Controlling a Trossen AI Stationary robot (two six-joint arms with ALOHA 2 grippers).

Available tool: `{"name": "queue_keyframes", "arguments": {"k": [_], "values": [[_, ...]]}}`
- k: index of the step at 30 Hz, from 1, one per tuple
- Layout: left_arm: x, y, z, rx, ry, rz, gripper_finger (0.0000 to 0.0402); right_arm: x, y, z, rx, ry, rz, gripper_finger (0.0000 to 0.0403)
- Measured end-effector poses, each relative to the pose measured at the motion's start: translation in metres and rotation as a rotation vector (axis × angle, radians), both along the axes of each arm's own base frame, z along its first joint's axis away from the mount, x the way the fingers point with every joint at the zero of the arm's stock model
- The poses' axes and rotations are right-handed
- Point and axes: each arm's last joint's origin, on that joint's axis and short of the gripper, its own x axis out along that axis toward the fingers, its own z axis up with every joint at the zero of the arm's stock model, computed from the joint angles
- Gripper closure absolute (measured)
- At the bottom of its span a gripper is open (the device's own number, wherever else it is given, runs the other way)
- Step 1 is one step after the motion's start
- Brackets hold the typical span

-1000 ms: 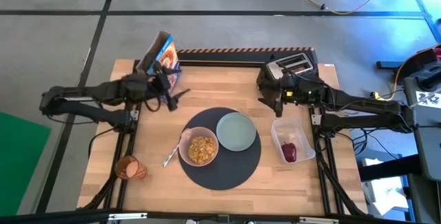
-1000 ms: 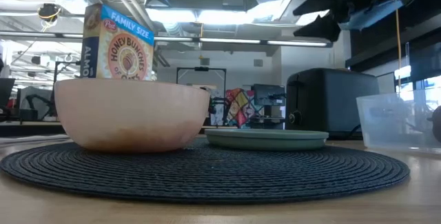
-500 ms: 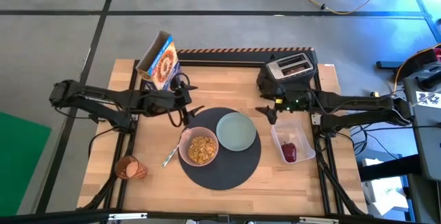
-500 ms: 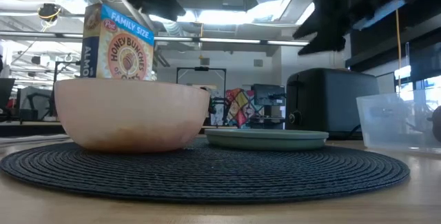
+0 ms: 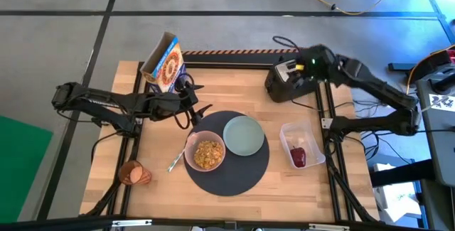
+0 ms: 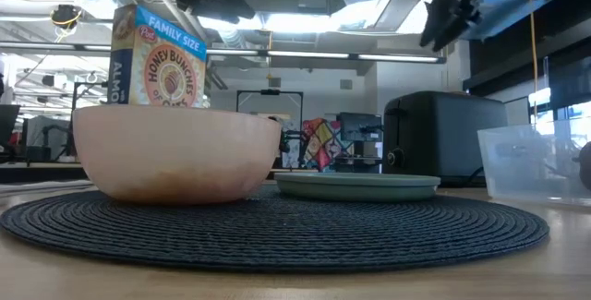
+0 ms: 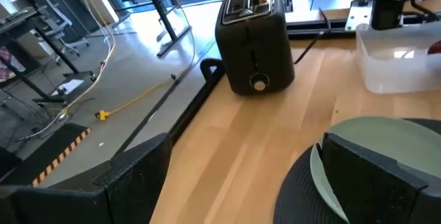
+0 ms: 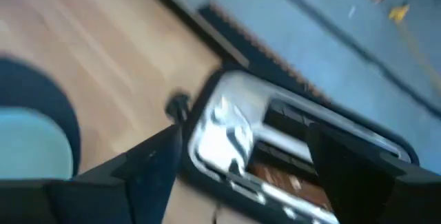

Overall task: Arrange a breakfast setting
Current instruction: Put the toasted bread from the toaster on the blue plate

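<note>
Black toaster (image 5: 297, 77) at table's back edge, toast slice (image 8: 289, 182) in its slot. My right gripper (image 5: 293, 70) above it, fingers spread wide, empty. I judge: centre over slot, descend straight. Left gripper (image 5: 197, 107) waits wide near pink bowl (image 5: 205, 151).

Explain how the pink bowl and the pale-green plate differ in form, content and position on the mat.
The pink bowl is deep with high walls, while the pale-green plate is flat and low. The pink bowl holds cereal; the pale-green plate carries nothing. The pink bowl overhangs the edge of the round dark mat on the left arm's side, whereas the pale-green plate sits nearer the toaster. Both are round, stand upright on the mat and touch each other.
</note>
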Motion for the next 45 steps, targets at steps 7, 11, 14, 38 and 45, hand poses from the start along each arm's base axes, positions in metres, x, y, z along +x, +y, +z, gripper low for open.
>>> {"name": "queue_keyframes", "arguments": {"k": [7, 11, 14, 38, 45], "values": [[0.007, 0.0, -0.006, 0.002, 0.013, 0.003, 0.0042, -0.006, -0.028, 0.01, 0.15, 0.241, 0.114, 0.0176], [0.013, 0.004, -0.013, 0.004, 0.041, 0.017, 0.0042, 0.0, -0.042, 0.005, 0.144, 0.405, 0.17, 0.02], [0.017, 0.007, -0.018, 0.005, 0.065, 0.028, 0.0042, 0.005, -0.049, -0.007, 0.158, 0.569, 0.241, 0.0207], [0.017, 0.027, -0.024, 0.069, 0.164, 0.074, 0.0042, 0.014, -0.055, -0.022, 0.164, 0.754, 0.657, 0.021], [0.014, 0.077, -0.008, 0.064, -0.023, 0.206, 0.0042, 0.01, -0.052, -0.023, 0.209, 0.77, 0.657, 0.021]]}}
